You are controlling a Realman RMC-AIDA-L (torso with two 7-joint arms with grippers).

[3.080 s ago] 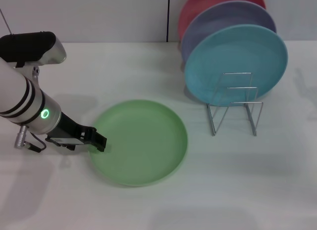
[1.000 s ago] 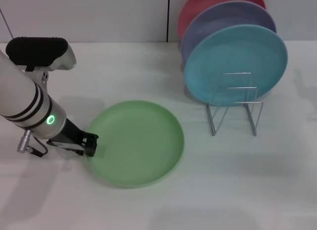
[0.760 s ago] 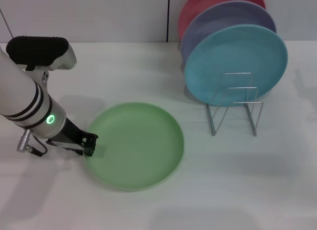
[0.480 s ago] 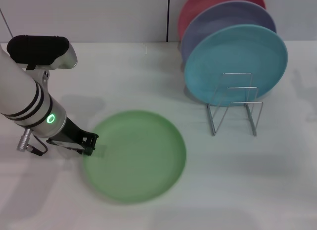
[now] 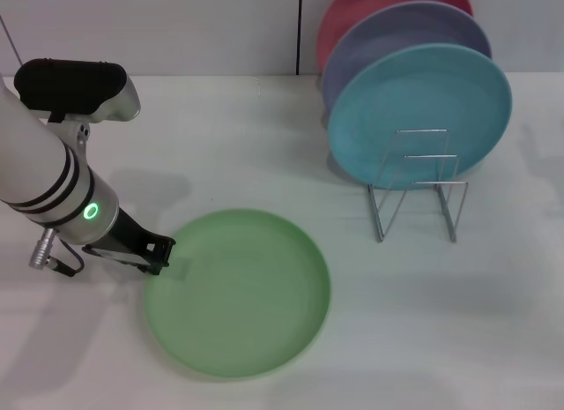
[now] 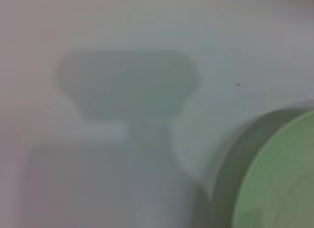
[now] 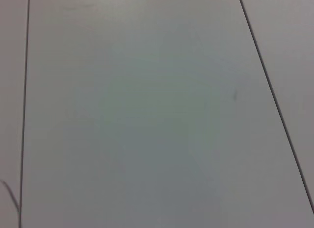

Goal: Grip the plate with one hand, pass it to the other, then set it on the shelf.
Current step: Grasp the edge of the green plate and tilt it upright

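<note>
Lying near the desk's front edge, the green plate faces hollow side up; being round, it has no long axis. The left gripper sits low at the plate's left rim, its fingers pinched on that rim. Well apart at the back right, the rack holds 3 upright plates, turquoise foremost. The right gripper is out of sight.

The head view looks down and forward over the counter. The left wrist view sits close above it, sharing the plate edge. The right wrist view faces only plain panels
</note>
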